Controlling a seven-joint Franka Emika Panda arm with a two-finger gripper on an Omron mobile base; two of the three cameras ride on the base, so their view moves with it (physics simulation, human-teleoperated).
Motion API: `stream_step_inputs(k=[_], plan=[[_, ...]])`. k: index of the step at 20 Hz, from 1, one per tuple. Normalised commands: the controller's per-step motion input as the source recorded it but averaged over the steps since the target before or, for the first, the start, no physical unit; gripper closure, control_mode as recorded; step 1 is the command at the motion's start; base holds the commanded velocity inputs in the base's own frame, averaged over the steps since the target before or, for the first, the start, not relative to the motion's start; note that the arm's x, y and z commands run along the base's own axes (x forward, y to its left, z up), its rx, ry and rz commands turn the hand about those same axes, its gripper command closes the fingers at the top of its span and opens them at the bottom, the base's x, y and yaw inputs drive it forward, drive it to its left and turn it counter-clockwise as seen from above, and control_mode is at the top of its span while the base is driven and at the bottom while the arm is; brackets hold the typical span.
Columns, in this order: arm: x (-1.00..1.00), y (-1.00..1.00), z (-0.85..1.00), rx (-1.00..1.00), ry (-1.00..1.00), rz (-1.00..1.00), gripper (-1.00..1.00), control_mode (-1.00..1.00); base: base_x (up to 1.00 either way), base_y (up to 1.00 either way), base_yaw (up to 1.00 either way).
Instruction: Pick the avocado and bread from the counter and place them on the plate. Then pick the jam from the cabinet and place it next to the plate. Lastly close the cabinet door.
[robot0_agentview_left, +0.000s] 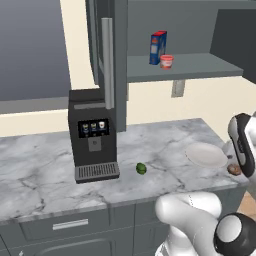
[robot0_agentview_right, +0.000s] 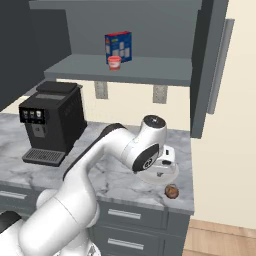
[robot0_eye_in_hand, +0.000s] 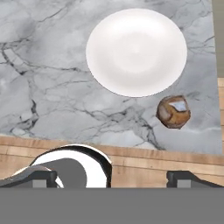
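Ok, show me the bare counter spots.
Bare marble lies between the avocado and the plate, and left of the coffee machine. It is tight at the counter corner, where the bread sits beside the plate.

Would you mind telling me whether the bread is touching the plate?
Apart. The hand view shows a strip of bare marble between the bread and the plate rim.

Glossy white, rounded arm (robot0_agentview_right: 85, 175) of thick tubular segments; dark grey joint bands and round dark end caps. Small dark finger tips (robot0_eye_in_hand: 183, 177).
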Motion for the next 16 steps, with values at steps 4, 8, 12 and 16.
stream_step_inputs(k=[4,8,12,16], plan=[[0.07,-0.27,-0.26,0.0,0.0,0.03,-1.0,-1.0,0.0,0.0,0.0],[0.17,-0.15,-0.24,0.0,0.0,0.02,-1.0,-1.0,0.0,0.0,0.0],[0.16,-0.17,-0.29,0.0,0.0,0.02,-1.0,-1.0,0.0,0.0,0.0],[0.08,-0.26,-0.29,0.0,0.02,0.0,-1.0,-1.0,0.0,0.0,0.0]])
